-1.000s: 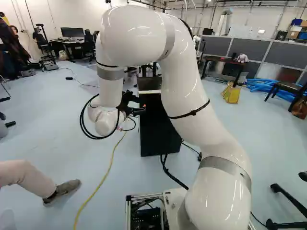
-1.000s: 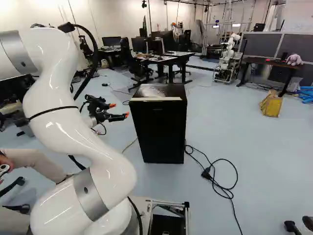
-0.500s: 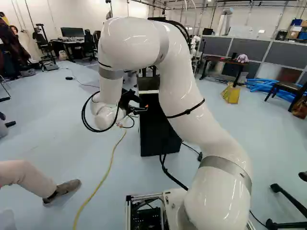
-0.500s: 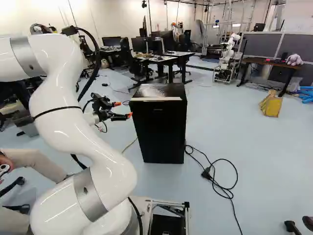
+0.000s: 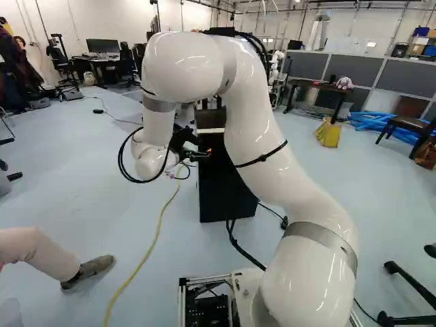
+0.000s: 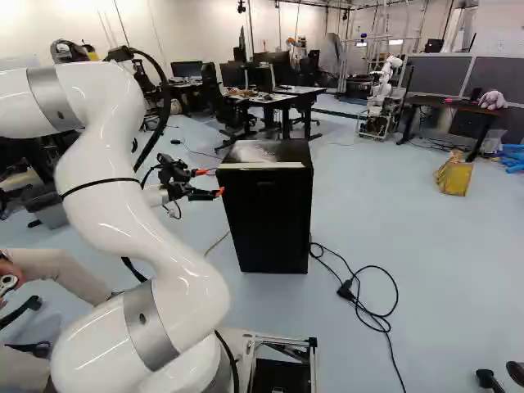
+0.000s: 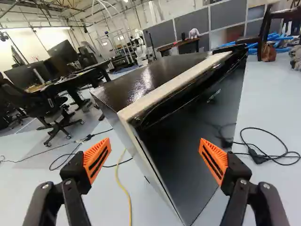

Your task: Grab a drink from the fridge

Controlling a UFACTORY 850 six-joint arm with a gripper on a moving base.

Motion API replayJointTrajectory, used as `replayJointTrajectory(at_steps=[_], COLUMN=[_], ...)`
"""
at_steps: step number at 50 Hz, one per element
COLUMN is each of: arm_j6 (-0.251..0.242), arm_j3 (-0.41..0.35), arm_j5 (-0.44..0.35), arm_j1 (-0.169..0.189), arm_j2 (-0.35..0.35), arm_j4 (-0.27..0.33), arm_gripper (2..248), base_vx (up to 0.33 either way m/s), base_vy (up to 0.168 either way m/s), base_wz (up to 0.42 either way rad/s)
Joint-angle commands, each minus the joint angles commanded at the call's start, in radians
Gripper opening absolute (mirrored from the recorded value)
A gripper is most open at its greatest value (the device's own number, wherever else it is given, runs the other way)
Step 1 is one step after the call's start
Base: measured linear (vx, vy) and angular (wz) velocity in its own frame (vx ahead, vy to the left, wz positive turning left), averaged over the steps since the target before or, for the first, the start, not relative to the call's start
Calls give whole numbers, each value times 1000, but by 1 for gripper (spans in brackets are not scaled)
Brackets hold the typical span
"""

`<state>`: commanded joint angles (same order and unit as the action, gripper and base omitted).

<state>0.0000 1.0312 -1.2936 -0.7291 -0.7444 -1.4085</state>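
Near the fridge (image 6: 266, 233), with gripper (image 7: 155, 160) open: may jab the door (image 7: 188, 136), shoving the fridge, if misaligned with the edge (image 7: 151, 165).

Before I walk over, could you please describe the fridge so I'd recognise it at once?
In the right base view, find the white arm and look ahead of its gripper. On the blue floor stands the fridge, a black box. Its solid front, with a pale strip along the top, sets it apart from the open-legged desks beyond.
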Motion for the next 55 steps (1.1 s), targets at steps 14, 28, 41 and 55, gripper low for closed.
replayJointTrajectory(at_steps=[14, 28, 41, 55], arm_j6=[0, -24, -148, -292], arm_j3=[11, 11, 11, 11], arm_j5=[0, 0, 0, 0], arm_j1=[13, 15, 15, 15], arm_j2=[-6, -6, -6, -6], arm_j4=[0, 0, 0, 0], arm_gripper=[247, 247, 247, 247], base_vx=[0, 0, 0, 0], base_vy=[0, 0, 0, 0], base_wz=[0, 0, 0, 0])
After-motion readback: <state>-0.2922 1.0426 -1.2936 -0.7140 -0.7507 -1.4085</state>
